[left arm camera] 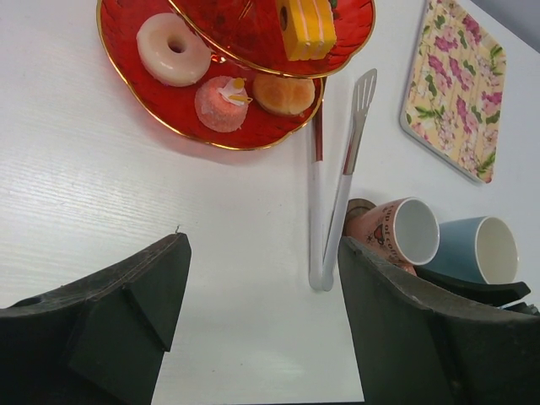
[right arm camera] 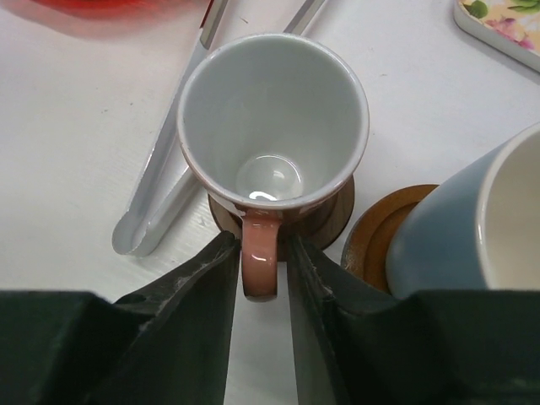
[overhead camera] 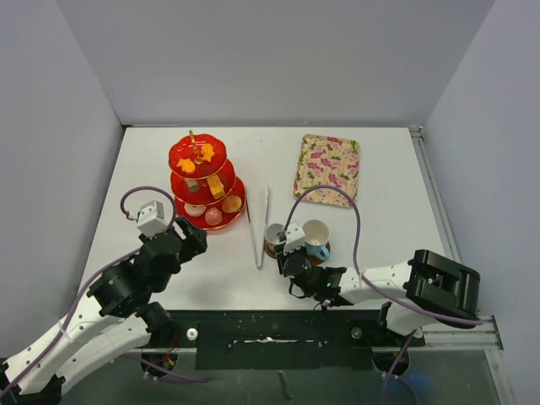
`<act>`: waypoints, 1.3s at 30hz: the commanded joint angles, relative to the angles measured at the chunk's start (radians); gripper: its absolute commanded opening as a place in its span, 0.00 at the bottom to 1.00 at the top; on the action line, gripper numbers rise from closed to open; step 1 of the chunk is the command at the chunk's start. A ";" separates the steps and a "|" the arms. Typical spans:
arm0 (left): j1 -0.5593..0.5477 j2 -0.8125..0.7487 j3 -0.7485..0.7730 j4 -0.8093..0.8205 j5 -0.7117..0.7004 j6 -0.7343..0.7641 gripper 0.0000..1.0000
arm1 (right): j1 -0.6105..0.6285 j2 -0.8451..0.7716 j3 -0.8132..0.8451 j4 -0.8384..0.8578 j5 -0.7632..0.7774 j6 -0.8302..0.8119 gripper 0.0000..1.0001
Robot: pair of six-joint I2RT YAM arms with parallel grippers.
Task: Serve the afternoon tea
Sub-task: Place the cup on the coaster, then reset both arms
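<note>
Right fingers (right arm camera: 211,295) were opening around the pink cup's handle (right arm camera: 259,261). Cup stood on its saucer (right arm camera: 337,215), near centre of bench (overhead camera: 388,169). Blue cup (right arm camera: 447,236) sat on second saucer (right arm camera: 380,228) just right. Left fingers (left arm camera: 126,312) spread, empty, hovering near stand (overhead camera: 207,181) far left, cakes (left arm camera: 173,49) on its tiers. Tongs (overhead camera: 259,228) lay between stand and cups, tray (overhead camera: 327,169) far right. Cups looked served; letting go under way.

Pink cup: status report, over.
Right end effector opening around pink cup handle, cup upright on saucer. Left end effector open, empty. Tongs and blue cup close either side.
</note>
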 commanded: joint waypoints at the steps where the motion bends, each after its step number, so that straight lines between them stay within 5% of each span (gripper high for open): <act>1: -0.001 -0.007 0.012 0.018 -0.013 0.006 0.70 | -0.002 -0.056 0.033 -0.037 0.020 0.027 0.35; 5: -0.001 0.000 0.025 -0.004 -0.016 0.008 0.70 | -0.002 -0.094 0.030 -0.061 0.026 0.032 0.49; 28: -0.001 0.001 0.036 0.006 -0.045 0.037 0.71 | 0.003 -0.378 0.107 -0.260 0.045 -0.004 0.70; 39: -0.001 0.030 0.050 0.006 -0.096 0.091 0.71 | -0.002 -0.488 0.179 -0.273 0.060 -0.144 0.77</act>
